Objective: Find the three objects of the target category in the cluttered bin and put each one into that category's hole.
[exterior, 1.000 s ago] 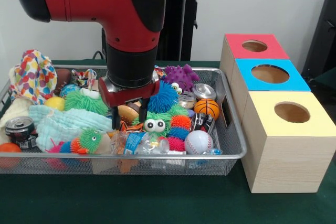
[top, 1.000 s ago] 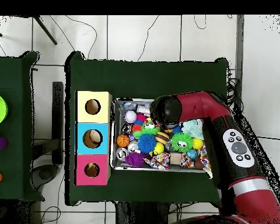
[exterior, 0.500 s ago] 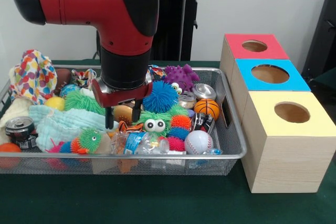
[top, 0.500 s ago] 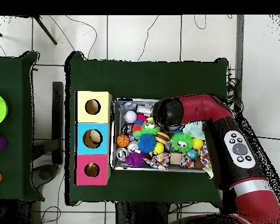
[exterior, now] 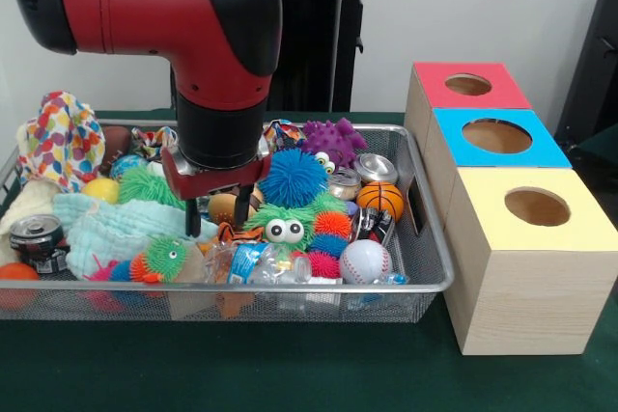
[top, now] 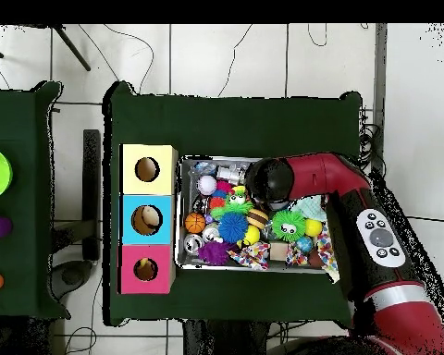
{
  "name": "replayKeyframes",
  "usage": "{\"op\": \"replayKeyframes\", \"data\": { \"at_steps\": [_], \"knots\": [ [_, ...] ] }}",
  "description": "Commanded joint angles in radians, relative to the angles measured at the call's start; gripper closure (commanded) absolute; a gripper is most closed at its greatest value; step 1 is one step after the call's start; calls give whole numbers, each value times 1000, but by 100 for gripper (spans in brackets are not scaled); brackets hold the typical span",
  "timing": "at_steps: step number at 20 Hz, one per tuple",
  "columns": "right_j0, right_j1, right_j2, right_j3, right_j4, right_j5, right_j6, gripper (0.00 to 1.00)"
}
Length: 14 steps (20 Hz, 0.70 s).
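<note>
The wire-mesh bin (exterior: 290, 288) is heaped with toys; it also shows in the overhead view (top: 181, 213). My gripper (exterior: 216, 219) hangs low over the bin's middle, open, with its dark fingers (exterior: 193, 221) either side of a tan rounded toy (exterior: 224, 206). The orange tiger with black stripes (exterior: 236, 233) lies just in front of and below the fingertips. A yellow ball (exterior: 100, 189) peeks out at the left. The red-topped box's hole (exterior: 468, 84) is at the far right and shows in the overhead view (top: 146, 269). From above, the arm (top: 267, 180) hides the gripper.
A blue spiky ball (exterior: 293, 178), a green googly-eyed ball (exterior: 283, 224) and a purple knobbly monster (exterior: 331, 140) crowd the right of the gripper in the front view. A baseball (exterior: 365, 260), a basketball (exterior: 380, 199), cans and cloths (exterior: 106, 224) fill the bin. The blue-topped (exterior: 497, 136) and yellow-topped (exterior: 537, 206) boxes stand nearer.
My gripper has slid leftward in the front view over the heap, staying open at about the same height. The toys have not visibly moved.
</note>
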Motion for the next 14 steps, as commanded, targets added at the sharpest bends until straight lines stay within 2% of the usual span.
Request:
{"op": "replayKeyframes", "data": {
  "at_steps": [1, 14],
  "knots": [
    [-18, 44, -35, 22, -21, 55, -103, 0],
    [-62, 41, 7, 98, 71, 64, -97, 0]
  ]
}}
